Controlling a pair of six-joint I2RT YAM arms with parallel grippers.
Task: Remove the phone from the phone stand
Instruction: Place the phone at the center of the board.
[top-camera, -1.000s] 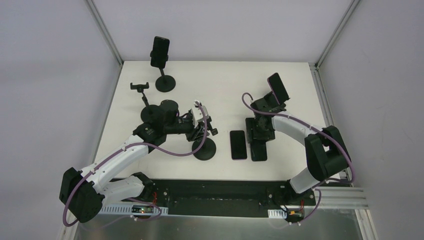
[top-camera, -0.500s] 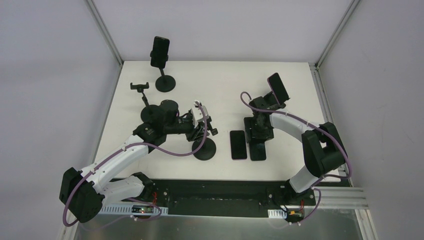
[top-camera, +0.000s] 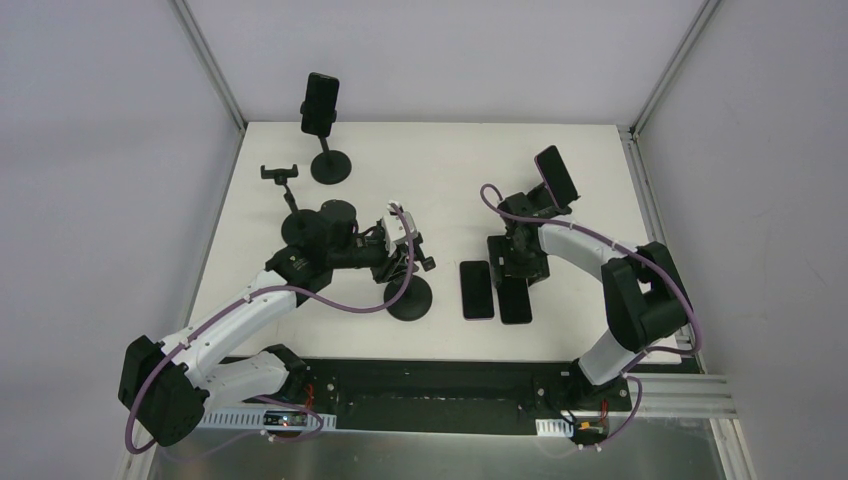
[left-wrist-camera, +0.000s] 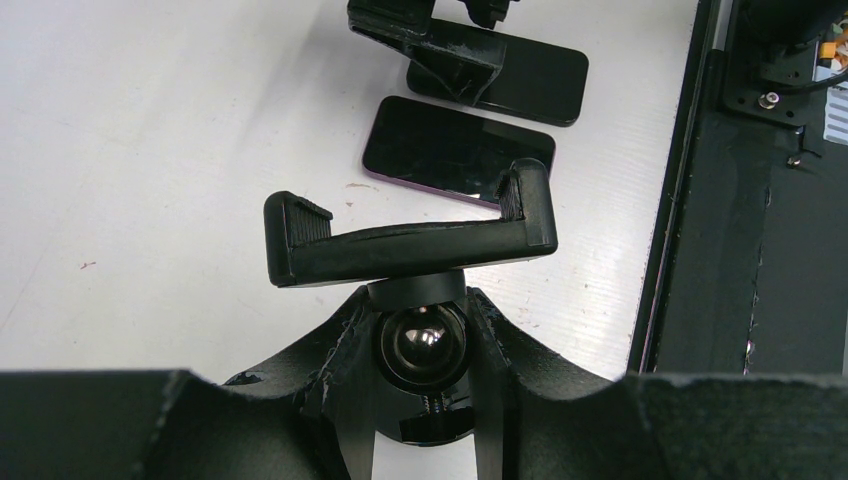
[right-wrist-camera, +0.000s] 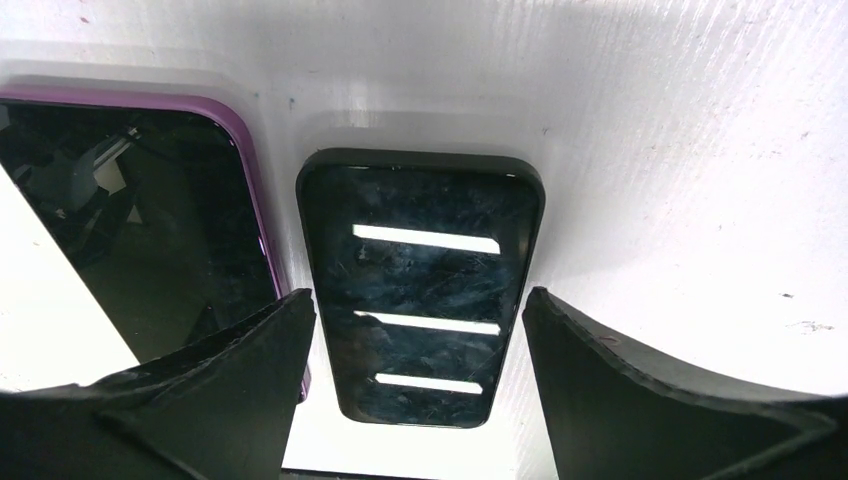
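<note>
A black phone (top-camera: 515, 300) lies flat on the table beside a purple-edged phone (top-camera: 478, 290). My right gripper (top-camera: 521, 265) hovers just above the black phone's far end. In the right wrist view it (right-wrist-camera: 415, 305) is open, its fingers either side of the black phone (right-wrist-camera: 425, 260) without touching it. The purple phone (right-wrist-camera: 130, 240) lies to its left. My left gripper (top-camera: 405, 260) is shut on the ball joint of an empty phone stand (top-camera: 410, 298). In the left wrist view it (left-wrist-camera: 422, 345) grips below the empty clamp (left-wrist-camera: 410, 240).
A stand holding a phone (top-camera: 321, 105) is at the back left, with an empty stand (top-camera: 280, 175) in front of it. Another stand with a phone (top-camera: 555, 175) is at the back right. A black rail (top-camera: 430, 385) runs along the near edge.
My right gripper has opened slightly wider over the black phone, which now lies flat close beside the purple phone. The left arm has not moved.
</note>
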